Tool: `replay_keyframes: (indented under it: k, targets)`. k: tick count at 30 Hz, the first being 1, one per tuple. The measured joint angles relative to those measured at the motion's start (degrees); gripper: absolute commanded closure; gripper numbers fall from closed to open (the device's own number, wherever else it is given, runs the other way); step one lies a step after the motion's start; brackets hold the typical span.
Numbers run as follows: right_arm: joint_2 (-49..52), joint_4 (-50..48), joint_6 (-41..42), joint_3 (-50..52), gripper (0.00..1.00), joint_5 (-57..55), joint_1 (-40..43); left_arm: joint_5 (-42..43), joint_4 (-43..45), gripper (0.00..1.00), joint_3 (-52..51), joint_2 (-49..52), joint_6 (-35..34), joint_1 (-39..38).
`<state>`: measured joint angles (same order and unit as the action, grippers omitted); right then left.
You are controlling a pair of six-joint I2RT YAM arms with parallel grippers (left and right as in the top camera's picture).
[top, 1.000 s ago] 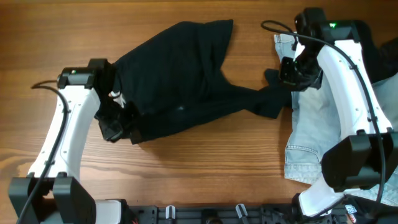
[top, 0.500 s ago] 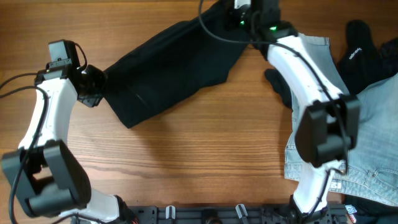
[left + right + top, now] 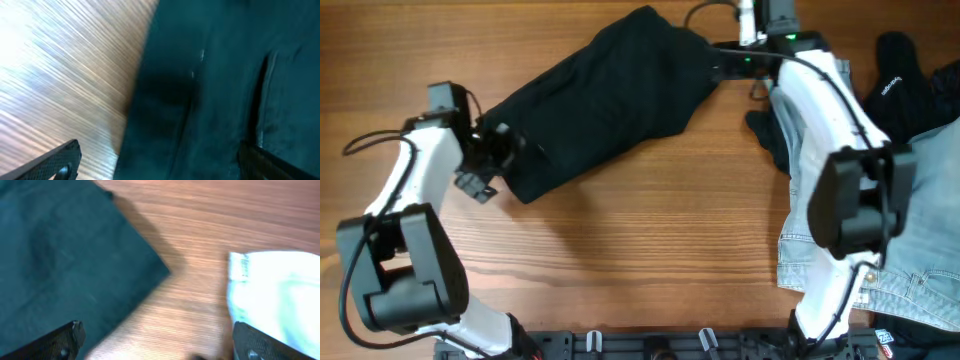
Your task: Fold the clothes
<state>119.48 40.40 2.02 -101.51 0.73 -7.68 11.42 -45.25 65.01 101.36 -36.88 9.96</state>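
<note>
A black garment (image 3: 600, 105) lies folded in a long band, running from lower left to upper right on the wooden table (image 3: 640, 260). My left gripper (image 3: 492, 160) is open at the garment's lower left end; in the left wrist view its fingers (image 3: 55, 162) stand wide over the black cloth (image 3: 220, 90), holding nothing. My right gripper (image 3: 718, 62) is open at the garment's upper right end. The right wrist view shows bare wood between its fingers (image 3: 62, 342), with the black cloth (image 3: 65, 255) to the left and pale denim (image 3: 275, 290) to the right.
Light blue jeans (image 3: 820, 215) lie along the right side under the right arm. Another black garment (image 3: 910, 85) sits at the far right. A dark piece of cloth (image 3: 768, 140) pokes out by the jeans' left edge.
Both grippers have opened and let go of the black garment, which now lies folded. The left gripper shifted forward and down along its end; the right one moved slightly down.
</note>
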Motion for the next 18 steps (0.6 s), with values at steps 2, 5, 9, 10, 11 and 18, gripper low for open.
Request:
replay_keyframes:
  k: [2,5,9,10,11,18]
  targets:
    - [-3.96,3.28,-0.02,0.00,0.00,-1.01,0.81,0.46,5.75,0.18,-3.32,1.31,0.57,-2.08]
    - [-8.22,6.27,-0.20,-0.02,0.29,-1.18,0.76,1.62,11.39,0.96,-3.61,3.89,0.02,-3.61]
    - [-8.57,9.44,-0.59,0.00,0.96,7.04,0.76,3.32,10.93,0.96,-3.32,5.55,0.42,-3.37]
    - [-8.57,10.43,-0.44,0.00,0.96,11.61,0.44,4.09,7.34,0.96,-3.02,5.49,1.27,-2.23]
    - [-8.57,11.04,-0.44,0.00,0.96,14.62,-0.15,4.52,2.51,0.96,-2.25,5.29,2.67,-0.96]
    - [-8.72,0.37,-0.79,14.03,0.96,26.32,-22.18,3.43,-24.57,0.96,11.06,-8.13,12.37,10.05]
